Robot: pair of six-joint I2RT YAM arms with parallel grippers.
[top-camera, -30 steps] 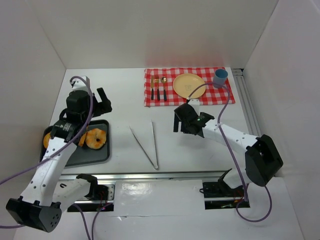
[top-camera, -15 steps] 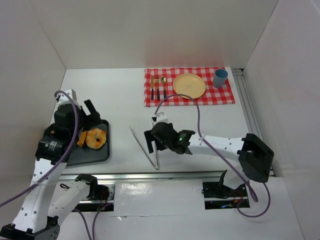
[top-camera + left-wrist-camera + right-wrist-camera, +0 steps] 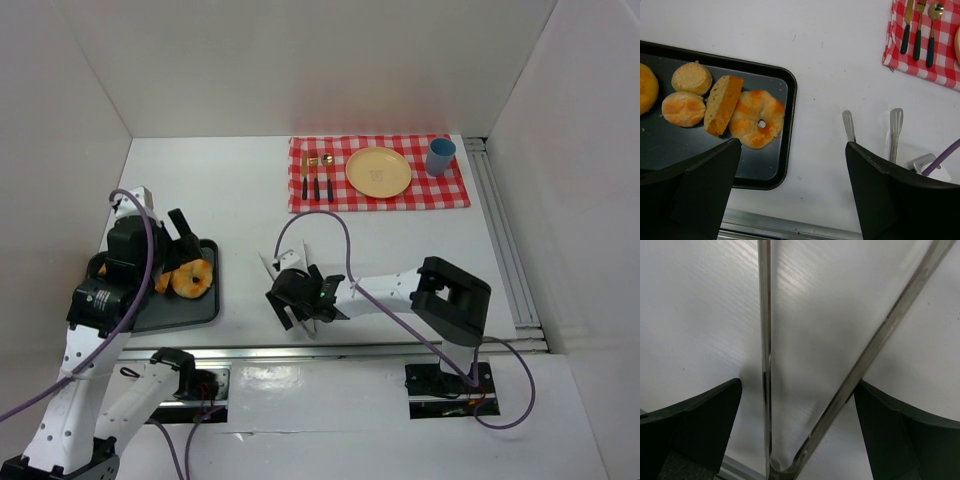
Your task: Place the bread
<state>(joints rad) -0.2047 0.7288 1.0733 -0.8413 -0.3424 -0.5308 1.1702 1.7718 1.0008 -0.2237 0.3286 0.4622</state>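
Several golden-brown bread pieces (image 3: 188, 278) lie on a dark tray (image 3: 195, 312) at the left. The left wrist view shows three round pieces (image 3: 691, 77), a slice (image 3: 722, 104) and a ring-shaped piece (image 3: 756, 118). My left gripper (image 3: 185, 235) is open and empty, above the tray's far right part (image 3: 792, 190). My right gripper (image 3: 298, 300) is open and low over metal tongs (image 3: 765, 340). Its fingers stand outside the two tong arms near the hinge, not touching them (image 3: 797, 425). The yellow plate (image 3: 378, 171) is at the back.
The plate sits on a red checked cloth (image 3: 450, 192) with cutlery (image 3: 316, 178) and a blue cup (image 3: 440, 156). The tong tips show in the left wrist view (image 3: 896, 125). A metal rail (image 3: 330, 350) runs along the near table edge. White walls enclose the table.
My right arm swung from near the checked cloth leftward and toward the near edge, coming down over the tongs. My left arm drew back and left over the tray.
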